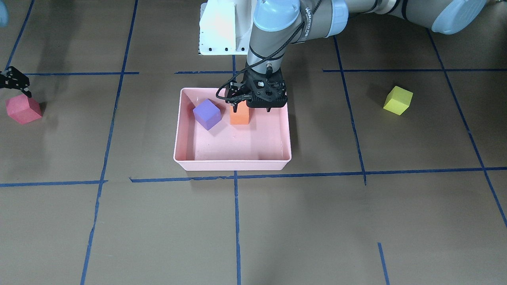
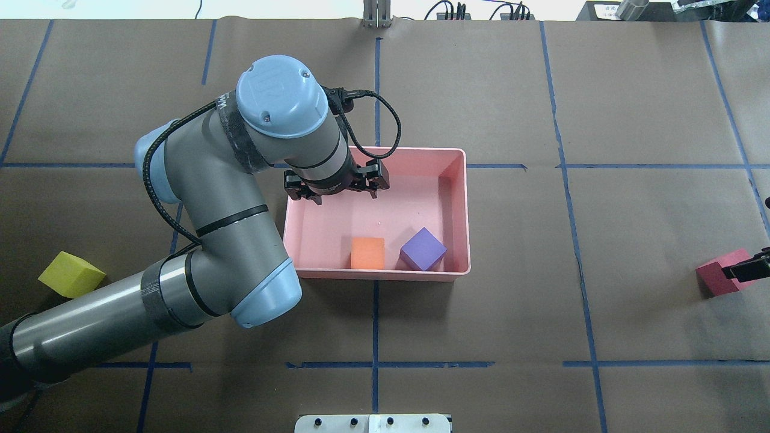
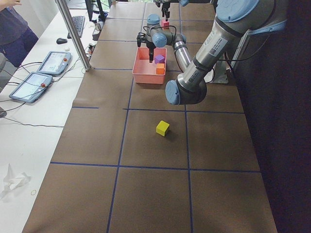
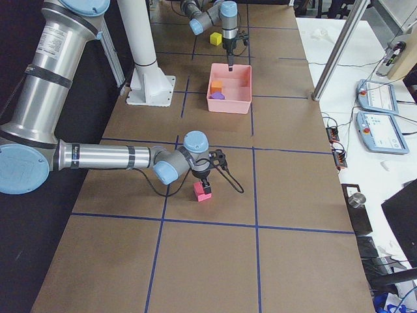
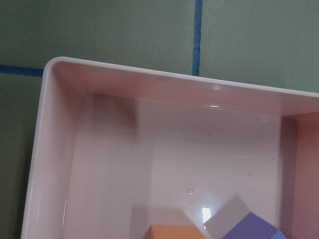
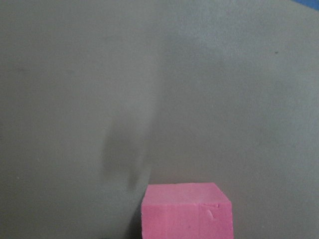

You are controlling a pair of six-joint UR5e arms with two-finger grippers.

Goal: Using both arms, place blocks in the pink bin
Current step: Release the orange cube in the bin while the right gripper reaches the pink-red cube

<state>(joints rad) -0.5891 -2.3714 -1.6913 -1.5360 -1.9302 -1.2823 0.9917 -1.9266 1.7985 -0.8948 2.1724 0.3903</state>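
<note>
The pink bin (image 1: 233, 164) sits mid-table and holds the purple block (image 1: 206, 114) and the orange block (image 1: 239, 117), both lying loose. My left gripper (image 1: 252, 107) hangs open and empty over the bin's middle, farther from my base than the orange block. The wrist view shows the bin's corner (image 5: 46, 149) and no fingers. The yellow-green block (image 2: 71, 275) lies on the table beside my left arm. The red block (image 1: 23, 109) lies far out on my right. My right gripper (image 1: 18, 85) hovers just over the red block, partly cut off, and looks open. The red block (image 6: 187, 211) fills the bottom of the right wrist view.
The white base pedestal (image 1: 220, 27) stands behind the bin. Blue tape lines (image 2: 375, 364) grid the brown table. My left arm's elbow (image 2: 264, 294) overhangs the table beside the bin. An operators' desk with tablets (image 3: 41, 73) and a metal post (image 3: 73, 34) flanks the far side.
</note>
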